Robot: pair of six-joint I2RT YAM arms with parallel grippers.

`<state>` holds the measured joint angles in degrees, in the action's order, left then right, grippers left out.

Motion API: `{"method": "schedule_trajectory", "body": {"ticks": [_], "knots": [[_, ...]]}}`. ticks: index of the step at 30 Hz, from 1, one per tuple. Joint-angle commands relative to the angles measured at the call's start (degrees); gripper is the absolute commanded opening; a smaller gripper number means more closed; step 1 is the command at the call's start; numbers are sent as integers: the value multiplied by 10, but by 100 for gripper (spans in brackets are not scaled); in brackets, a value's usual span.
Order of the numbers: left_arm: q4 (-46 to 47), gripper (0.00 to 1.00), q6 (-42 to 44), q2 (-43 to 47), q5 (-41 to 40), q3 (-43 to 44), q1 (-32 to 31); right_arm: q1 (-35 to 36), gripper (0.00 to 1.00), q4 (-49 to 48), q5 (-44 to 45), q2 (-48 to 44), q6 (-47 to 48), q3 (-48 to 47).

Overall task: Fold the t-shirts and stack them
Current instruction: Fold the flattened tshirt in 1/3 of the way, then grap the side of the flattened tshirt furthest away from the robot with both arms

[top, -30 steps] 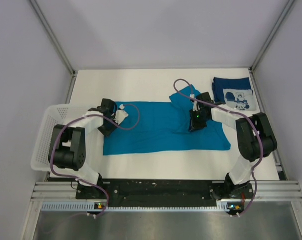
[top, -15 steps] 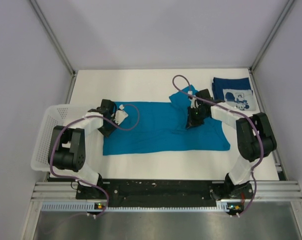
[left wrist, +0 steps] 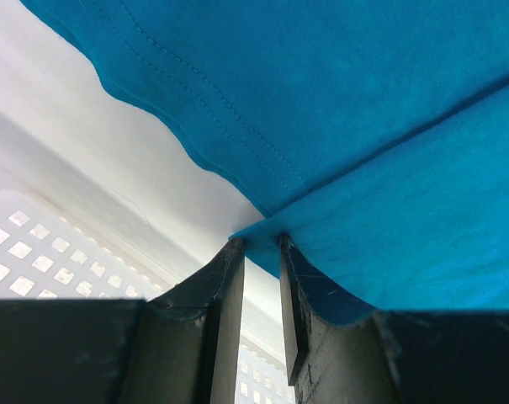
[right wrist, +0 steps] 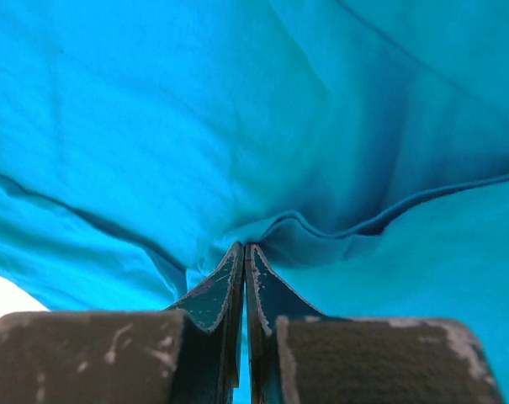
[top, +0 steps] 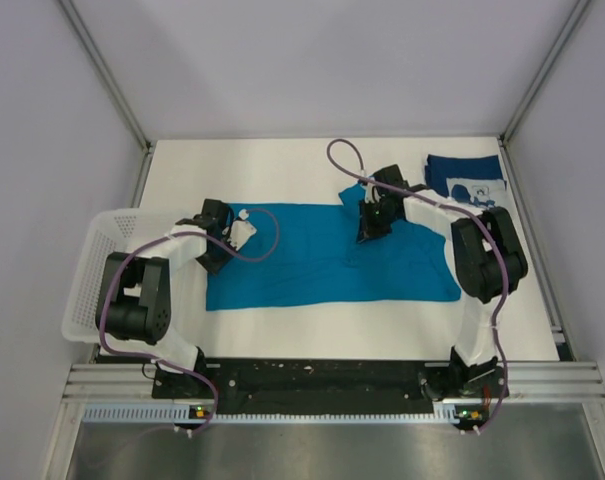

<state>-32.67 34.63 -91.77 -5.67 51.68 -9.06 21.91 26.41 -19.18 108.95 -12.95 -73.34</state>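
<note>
Seen from above, the teal t-shirt lies flat on the table with its long axis running from 9 to 3 o'clock, in front of both arms. The right claw sits near the middle of the shirt, well in from its far edge. In the right wrist view its jaws are pressed almost together, with a ridge of teal cloth gathered at their tips. It looks clamped on that fold.

The left claw is about midway along the shirt's left edge, about 9 o'clock, just beside the basket. Its jaws stand a narrow slit apart, and the edge of the cloth comes to a point right at the tips, apparently pinched there.

The navy t-shirt lies folded at 2 o'clock, nearer the right arm. The likely next move is to draw the held cloth toward 12 o'clock
</note>
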Motion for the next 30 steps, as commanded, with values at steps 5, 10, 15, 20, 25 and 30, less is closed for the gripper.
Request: {"method": "schedule_trajectory", "body": {"ticks": [5,10,15,20,25,30], "knots": [[5,28,4,1,-10,-13,2,17,35,20,-10,46,49,-95],[-41,34,18,13,10,39,2,15,64,42,3,23,101,-165],[-109,47,37,1,78,177,3,-27,67,50,48,47,145,-270],[-140,61,51,-95,63,333,3,-105,67,72,28,167,107,-421],[-207,63,68,-243,29,523,18,-130,70,81,34,280,122,-537],[-260,63,74,-373,15,659,26,-136,69,134,8,385,113,-660]]}}
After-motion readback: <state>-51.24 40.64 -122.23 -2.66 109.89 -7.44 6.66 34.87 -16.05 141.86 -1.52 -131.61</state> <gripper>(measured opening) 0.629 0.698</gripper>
